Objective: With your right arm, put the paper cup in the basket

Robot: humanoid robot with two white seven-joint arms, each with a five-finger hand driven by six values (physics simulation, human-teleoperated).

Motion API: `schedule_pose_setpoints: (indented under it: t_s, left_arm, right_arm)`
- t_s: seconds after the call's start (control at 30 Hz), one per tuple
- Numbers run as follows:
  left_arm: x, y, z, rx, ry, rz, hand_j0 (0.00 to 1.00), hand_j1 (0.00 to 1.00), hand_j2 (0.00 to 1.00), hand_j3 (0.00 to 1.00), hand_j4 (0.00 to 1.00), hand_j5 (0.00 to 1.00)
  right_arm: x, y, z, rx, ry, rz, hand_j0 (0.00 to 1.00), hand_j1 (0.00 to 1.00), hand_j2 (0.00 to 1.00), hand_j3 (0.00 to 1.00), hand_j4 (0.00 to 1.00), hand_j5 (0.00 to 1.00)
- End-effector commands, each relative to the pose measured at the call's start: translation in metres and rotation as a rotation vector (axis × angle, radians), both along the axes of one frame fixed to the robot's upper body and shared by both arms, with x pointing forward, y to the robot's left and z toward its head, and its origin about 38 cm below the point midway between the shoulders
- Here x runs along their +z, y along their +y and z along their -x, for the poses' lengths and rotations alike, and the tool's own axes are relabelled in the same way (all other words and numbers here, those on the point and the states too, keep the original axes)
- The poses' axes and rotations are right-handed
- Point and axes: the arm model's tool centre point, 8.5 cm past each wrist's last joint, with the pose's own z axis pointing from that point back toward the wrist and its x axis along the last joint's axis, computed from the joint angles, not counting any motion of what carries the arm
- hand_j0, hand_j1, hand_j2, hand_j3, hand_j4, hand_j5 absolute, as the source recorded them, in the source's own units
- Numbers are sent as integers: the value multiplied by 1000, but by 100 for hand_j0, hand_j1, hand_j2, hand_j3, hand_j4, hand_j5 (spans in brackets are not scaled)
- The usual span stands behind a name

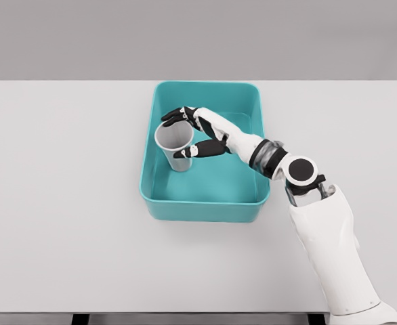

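Cup in basket left side, basket mid-table.

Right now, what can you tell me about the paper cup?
The paper cup is plain grey-white, wider at its open mouth and narrower at the base. It stands almost upright, empty as far as can be seen, inside the teal basket near its left wall. The right hand wraps dark fingers around it.

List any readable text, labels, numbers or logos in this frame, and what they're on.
None readable in the head view.
paper cup: plain grey, no print visible.
basket: plain teal, no label.
right hand and its arm: white and black shells, no markings legible.
table: bare white, no signs.
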Motion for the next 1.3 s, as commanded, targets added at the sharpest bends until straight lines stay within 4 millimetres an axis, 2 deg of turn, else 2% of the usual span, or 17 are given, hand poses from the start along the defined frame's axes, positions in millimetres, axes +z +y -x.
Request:
schedule_pose_setpoints:
  t_s: [0.0,0.03,0.17,0.3,0.33,0.47,0.87,0.93,1.0,1.27]
  left_arm:
    - [0,0,0,0,1,0,100,100,100,100,100,100]
    - [0,0,0,0,1,0,100,100,100,100,100,100]
    - [0,0,0,0,1,0,100,100,100,100,100,100]
    - [0,0,0,0,1,0,100,100,100,100,100,100]
    - [0,0,0,0,1,0,100,100,100,100,100,100]
    - [0,0,0,0,1,0,100,100,100,100,100,100]
    - [0,0,0,0,1,0,100,100,100,100,100,100]
    - [0,0,0,0,-1,0,100,100,100,100,100,100]
    - [0,0,0,0,-1,0,100,100,100,100,100,100]
    - [0,0,0,0,1,0,100,100,100,100,100,100]
  right_arm:
    - [0,0,0,1,-2,-5,69,69,69,69,69,69]
    - [1,0,0,2,-3,-7,74,74,74,74,74,74]
    - [1,0,0,3,-3,-6,76,76,76,76,76,76]
    - [2,-1,0,2,-6,-6,82,82,82,82,82,82]
    - [1,0,1,3,-4,-5,87,87,87,87,87,87]
    - [2,-1,1,2,-4,-6,90,90,90,90,90,90]
    - [2,-1,3,3,-7,-7,92,92,92,92,92,92]
    - [3,-1,5,4,-12,-7,97,97,97,97,97,97]
    - [-1,-2,7,3,-5,-6,98,98,98,98,98,98]
    - [8,-1,11,10,-32,-12,98,98,98,98,98,98]
